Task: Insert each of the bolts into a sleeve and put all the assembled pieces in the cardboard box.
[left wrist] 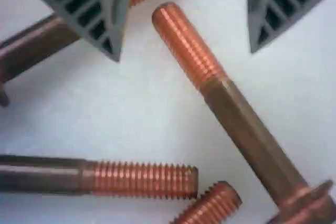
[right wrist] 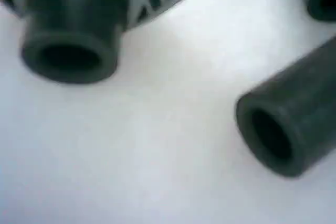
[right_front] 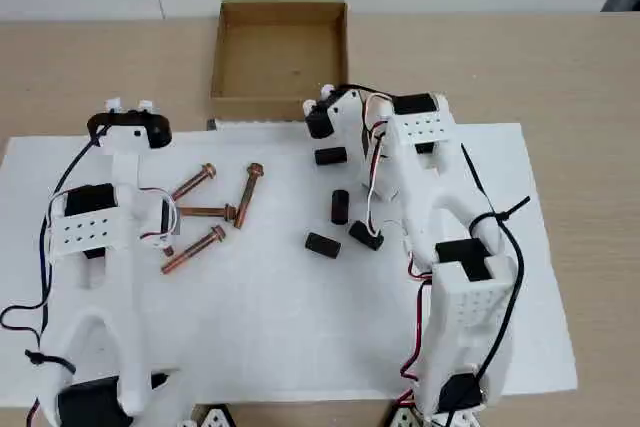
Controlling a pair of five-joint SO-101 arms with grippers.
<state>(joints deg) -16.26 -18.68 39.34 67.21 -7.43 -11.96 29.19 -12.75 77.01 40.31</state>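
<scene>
Copper bolts (right_front: 205,211) x5 loose on surface (right_front: 300,327); black sleeves (right_front: 322,245) x5 separate; cardboard box (right_front: 280,7): 0 pcs in. Left gripper (left wrist: 185,51) wide open, empty, above bolts. Right gripper (right_front: 320,122): can't tell.

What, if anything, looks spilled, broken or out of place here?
Nothing stands out. The five bolts lie loose at mixed angles on the white sheet, four of the five black sleeves lie scattered beside them, and the cardboard box sits empty beyond the sheet. No damage shows on any of them.
</scene>
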